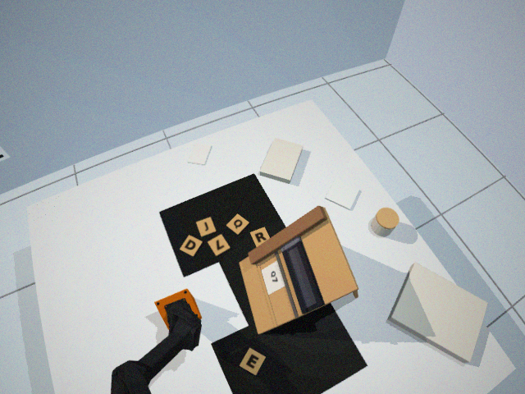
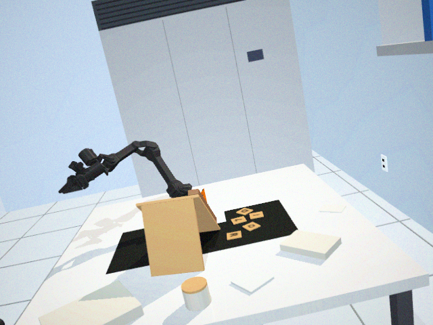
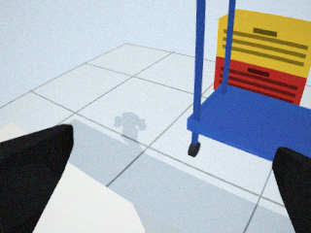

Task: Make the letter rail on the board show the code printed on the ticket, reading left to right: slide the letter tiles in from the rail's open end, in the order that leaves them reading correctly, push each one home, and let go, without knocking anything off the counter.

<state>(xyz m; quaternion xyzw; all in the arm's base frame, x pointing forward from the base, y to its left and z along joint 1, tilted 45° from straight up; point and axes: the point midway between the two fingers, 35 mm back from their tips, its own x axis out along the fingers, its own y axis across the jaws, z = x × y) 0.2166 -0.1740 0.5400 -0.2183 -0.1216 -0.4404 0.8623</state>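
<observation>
The wooden board stands tilted on the black mat. Its front carries a white ticket with small print I cannot read surely, and a dark channel; no tile shows on it. Tiles D, J, L, Q and R lie on the mat's far part, R close to the board. Tile E lies alone on the near part. My gripper is open and empty, raised away from the board and tiles.
A lidded jar, a large pale block and a smaller block stand around the board. Two thin white pieces lie on the counter. A blue cart stands on the floor beyond the counter edge.
</observation>
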